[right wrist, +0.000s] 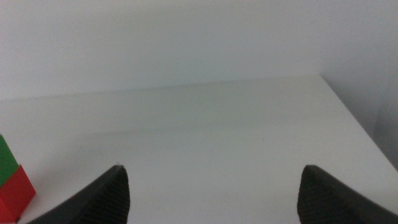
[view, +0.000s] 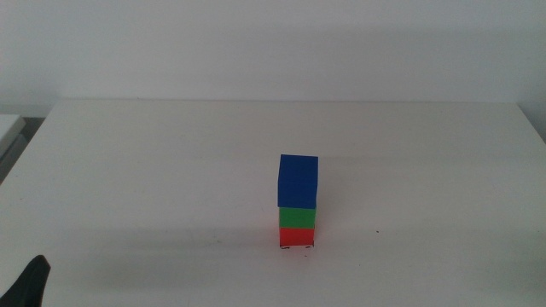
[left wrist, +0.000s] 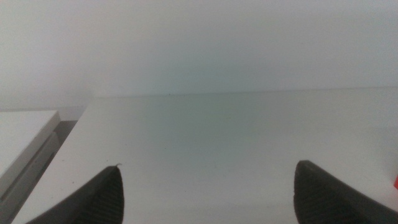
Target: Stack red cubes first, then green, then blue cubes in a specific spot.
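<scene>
The three cubes stand as one upright stack near the table's middle in the middle view: red cube (view: 297, 236) at the bottom, green cube (view: 297, 217) on it, blue cube (view: 298, 180) on top. The small black marks of the specific spot (view: 297, 247) peek out at the red cube's base. My left gripper (left wrist: 208, 199) is open and holds nothing; only a dark tip of it shows at the middle view's bottom left corner, far from the stack. My right gripper (right wrist: 214, 196) is open and holds nothing, out of the middle view. Its wrist view catches the red cube (right wrist: 15, 191) and green cube (right wrist: 7, 160) at the picture's edge.
A lone black speck (view: 376, 230) lies on the white table (view: 171, 170) to the right of the stack. A pale flat object (view: 10, 128) sits beyond the table's left edge and also appears as the pale flat object (left wrist: 25, 143) in the left wrist view. A white wall stands behind.
</scene>
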